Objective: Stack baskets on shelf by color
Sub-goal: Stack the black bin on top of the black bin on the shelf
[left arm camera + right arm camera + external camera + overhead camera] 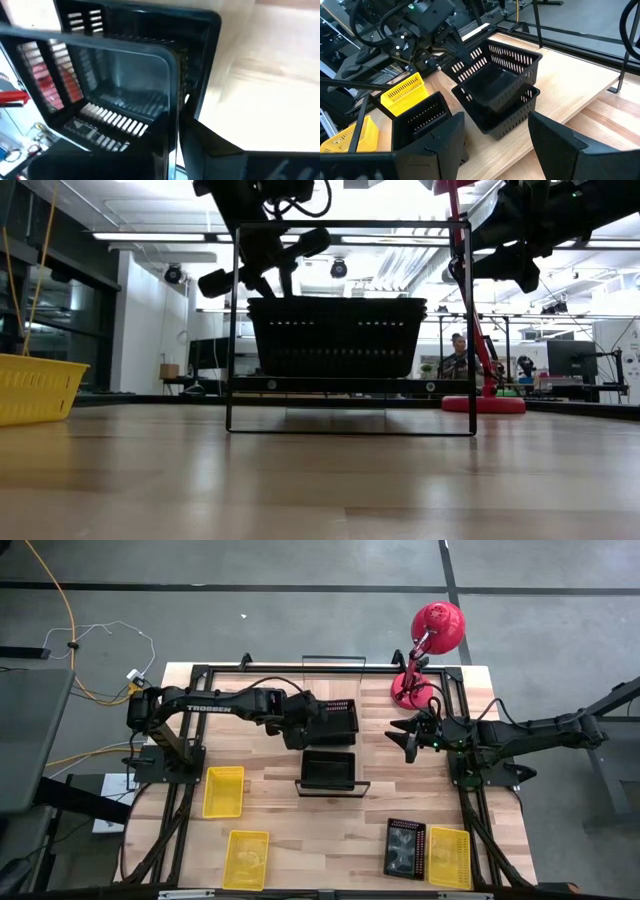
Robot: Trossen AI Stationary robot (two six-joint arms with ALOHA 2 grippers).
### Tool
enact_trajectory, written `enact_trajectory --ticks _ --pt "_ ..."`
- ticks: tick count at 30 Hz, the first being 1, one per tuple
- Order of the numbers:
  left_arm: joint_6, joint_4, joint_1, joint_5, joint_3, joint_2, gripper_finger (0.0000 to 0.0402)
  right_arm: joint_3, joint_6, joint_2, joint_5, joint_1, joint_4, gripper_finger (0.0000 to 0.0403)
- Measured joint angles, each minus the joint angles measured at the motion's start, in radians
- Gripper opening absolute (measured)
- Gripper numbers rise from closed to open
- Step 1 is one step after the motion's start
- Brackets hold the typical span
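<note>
The left hand [451, 44] pinches the rim of a tilted black basket [497, 75], seemingly nested in another black basket [512, 117] on the surface [300, 830]. The right hand [410, 737], fingers spread, hovers just beside them.

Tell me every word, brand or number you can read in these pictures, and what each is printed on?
"TROSSEN": white letters on the left arm, read from the high view.
Nothing else is legible. The black basket near the front edge shows pale marks inside, too small to read.
The baskets, the shelf and the red lamp carry no readable lettering in any view.
</note>
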Motion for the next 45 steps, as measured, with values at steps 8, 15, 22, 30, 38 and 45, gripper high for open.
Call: enact_trajectory --ticks 8,15,22,30,38,45 --pt "0.012 0.013 -0.005 0.03 0.0 0.0 0.0029 0.0 0.0 0.0 0.0 0.0 0.0 0.0206" --pt "-0.061 0.063 -0.006 0.028 0.0 -0.001 0.0053 0.0 0.002 0.0 0.0 0.0 0.0 0.0206" --pt "-0.112 0.085 -0.004 0.037 0.0 -0.014 0.009 0.0 0.024 0.0 0.0 0.0 0.0 0.0206" --pt "-0.185 0.056 0.002 0.077 0.0 -0.044 0.011 0.0 0.026 0.0 0.0 0.0 0.0 0.0206" --pt "-0.252 0.066 -0.006 -0.014 0.0 -0.045 0.0109 0.0 0.034 0.0 -0.002 0.0 0.013 0.0206" --pt "-0.588 0.043 -0.01 -0.085 0.0 -0.046 0.0095 0.001 0.089 0.028 -0.018 0.0 0.005 0.0175"
